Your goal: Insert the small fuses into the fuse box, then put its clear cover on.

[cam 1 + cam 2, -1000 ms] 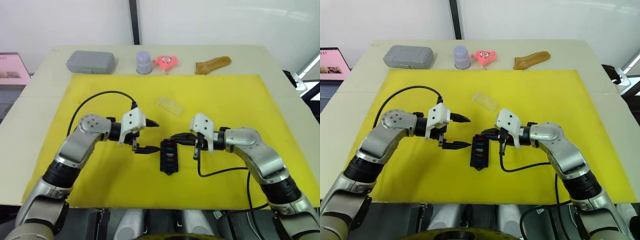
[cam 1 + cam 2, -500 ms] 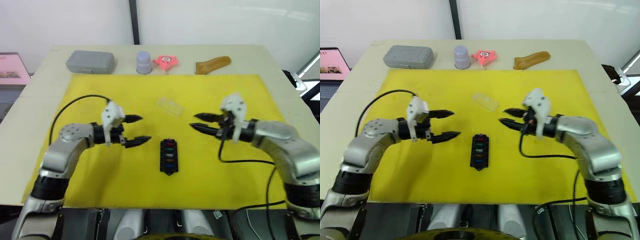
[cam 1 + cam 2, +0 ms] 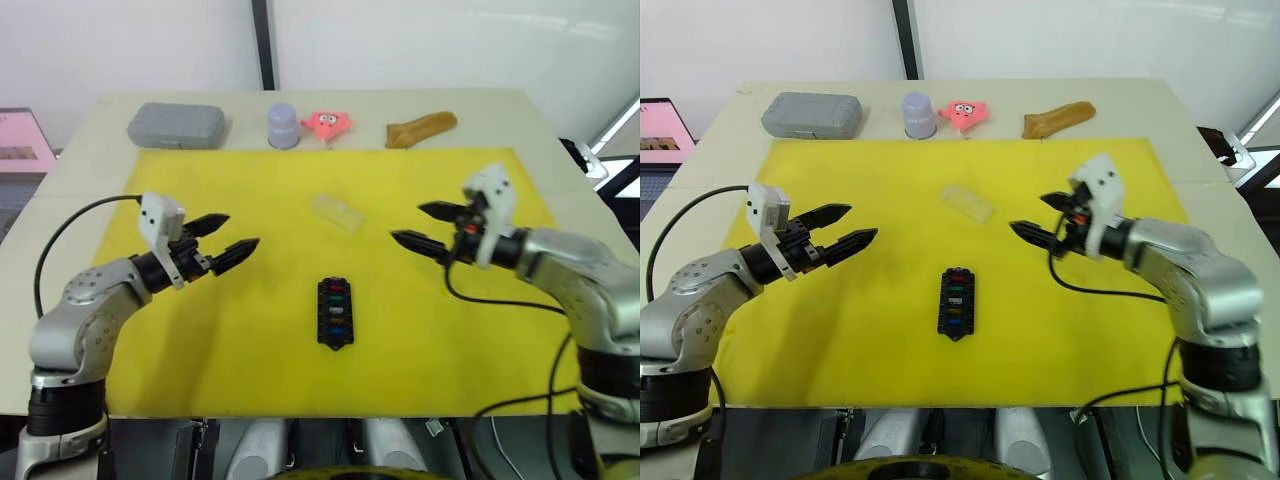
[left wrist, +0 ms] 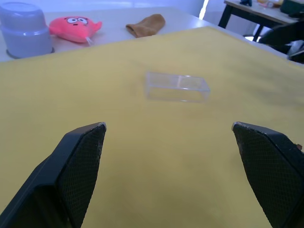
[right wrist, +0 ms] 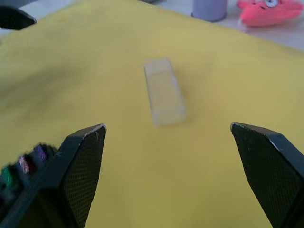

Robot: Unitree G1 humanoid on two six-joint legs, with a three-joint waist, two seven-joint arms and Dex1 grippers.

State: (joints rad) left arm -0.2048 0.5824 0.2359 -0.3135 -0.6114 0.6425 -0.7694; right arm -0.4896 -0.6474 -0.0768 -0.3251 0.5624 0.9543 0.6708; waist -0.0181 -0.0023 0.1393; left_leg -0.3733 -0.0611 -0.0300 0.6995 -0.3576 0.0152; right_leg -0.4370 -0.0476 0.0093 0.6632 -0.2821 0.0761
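Observation:
The black fuse box [image 3: 336, 313] lies on the yellow mat [image 3: 250, 350] near the front middle, with several coloured small fuses [image 3: 337, 309] seated in its slots. Farther back sits the clear cover [image 3: 337, 212], apart from the box; it also shows in the left wrist view as the clear cover [image 4: 176, 87] and in the right wrist view as the clear cover [image 5: 164, 91]. My left gripper [image 3: 222, 240] hovers open left of the box, holding nothing. To the right of the cover my right gripper [image 3: 424, 227] is open and empty, both fingers pointing inward.
Along the table's back edge stand a grey rounded case [image 3: 176, 124], a lilac cup [image 3: 283, 125], a pink toy [image 3: 328, 123] and a brown piece [image 3: 421, 128]. A laptop [image 3: 664, 125] sits off the table's left side. Cables hang from both wrists.
Both arms have drawn outward from the fuse box, left to the left, right to the right and back. The right gripper, shut at the box a second ago, now stands open.

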